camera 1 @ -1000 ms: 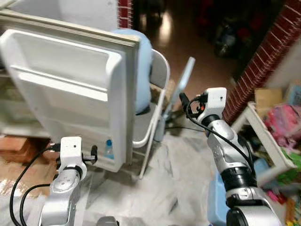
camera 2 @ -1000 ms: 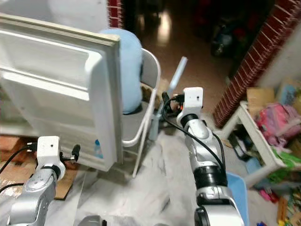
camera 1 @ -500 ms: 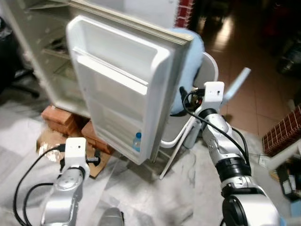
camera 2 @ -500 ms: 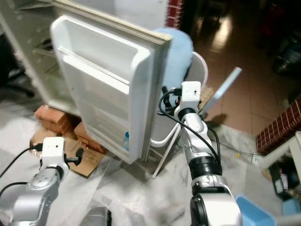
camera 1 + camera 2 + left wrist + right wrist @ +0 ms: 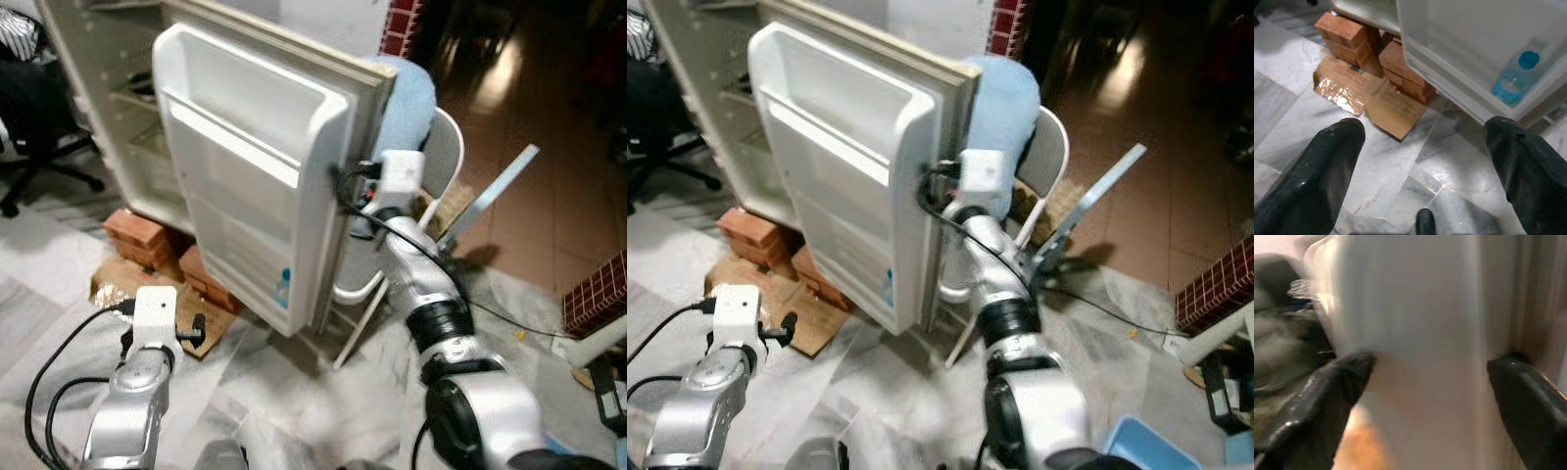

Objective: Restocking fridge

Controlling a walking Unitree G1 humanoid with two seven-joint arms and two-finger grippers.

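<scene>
The white fridge door (image 5: 255,176) stands open, its inner shelves facing me. A clear water bottle with a blue cap (image 5: 283,291) stands in the door's lowest shelf, and the left wrist view shows the bottle (image 5: 1515,76) too. My right gripper (image 5: 348,186) is raised at the door's free edge. In the right wrist view this gripper (image 5: 1430,367) is open, with the white edge between its two black fingers. My left gripper (image 5: 1425,142) is open and low over the marble floor, short of the door, holding nothing.
Red bricks (image 5: 137,235) prop up the fridge, with flattened cardboard (image 5: 113,289) on the floor beside them. A white folding chair with a blue cushion (image 5: 407,108) stands just behind the door. A black office chair (image 5: 29,147) is at the far left.
The camera has swung left, bringing the fridge interior into view. My right gripper has moved left from beside the chair onto the door's free edge. The left arm has swung left too.
</scene>
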